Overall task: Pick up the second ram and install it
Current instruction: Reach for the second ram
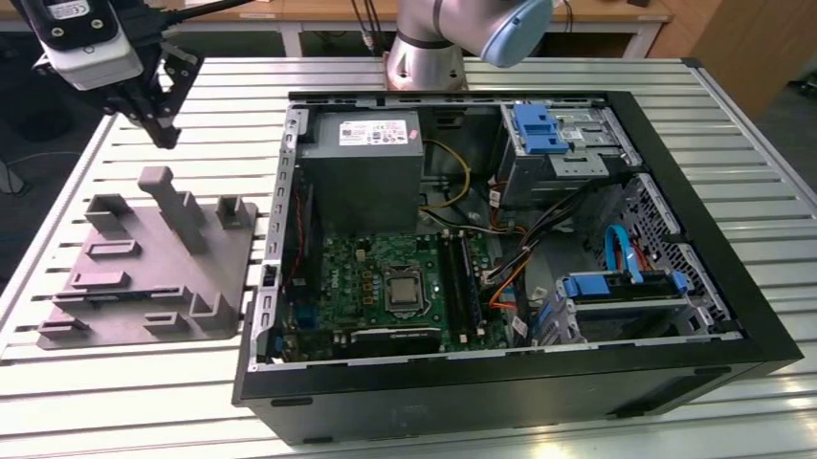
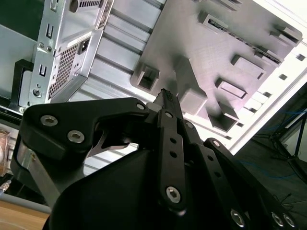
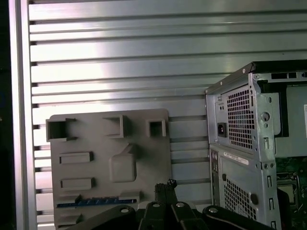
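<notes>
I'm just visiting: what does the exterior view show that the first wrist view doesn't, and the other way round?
Exterior view, not first wrist view: the blue plastic drive brackets inside the case and the robot arm's grey metal base behind it.

First wrist view, not exterior view: the outer face of the case's perforated metal rear panel, with its power socket.

Both: the black pincer, closed and holding nothing, the grey plastic holder tray, the slatted metal table and the open black computer case.
</notes>
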Motion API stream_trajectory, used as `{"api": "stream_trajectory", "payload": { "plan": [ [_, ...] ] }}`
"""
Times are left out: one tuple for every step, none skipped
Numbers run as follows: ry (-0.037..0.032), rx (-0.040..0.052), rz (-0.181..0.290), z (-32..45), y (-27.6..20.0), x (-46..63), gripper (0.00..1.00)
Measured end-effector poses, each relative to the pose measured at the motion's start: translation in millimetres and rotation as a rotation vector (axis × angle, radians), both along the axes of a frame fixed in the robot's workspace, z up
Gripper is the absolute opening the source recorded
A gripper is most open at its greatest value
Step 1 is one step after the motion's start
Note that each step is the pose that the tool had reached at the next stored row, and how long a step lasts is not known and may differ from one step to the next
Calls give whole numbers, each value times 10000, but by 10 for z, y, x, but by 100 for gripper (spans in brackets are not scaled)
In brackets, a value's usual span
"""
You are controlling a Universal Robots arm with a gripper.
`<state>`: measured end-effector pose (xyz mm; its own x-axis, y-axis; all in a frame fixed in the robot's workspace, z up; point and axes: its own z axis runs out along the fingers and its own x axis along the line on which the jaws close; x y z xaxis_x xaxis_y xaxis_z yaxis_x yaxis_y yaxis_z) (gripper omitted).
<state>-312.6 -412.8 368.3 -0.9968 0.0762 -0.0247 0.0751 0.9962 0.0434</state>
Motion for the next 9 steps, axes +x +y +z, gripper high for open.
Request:
{"api": "stream_trajectory", "payload": {
  "plan": [
    [0, 0, 0, -2, -2, -7, 11],
    [0, 0, 0, -5, -3, -13, 11],
    [-1, 0, 0, -7, -5, -20, 11],
    [0, 0, 0, -9, -6, -25, 11],
    [0, 0, 0, -12, -7, -31, 11],
    [0, 0, 1, -15, -9, -37, 11],
    [0, 0, 0, -18, -11, -44, 11],
    [0, 0, 1, -21, -14, -51, 11],
    [0, 0, 0, -24, -17, -60, 11]
  ]
}}
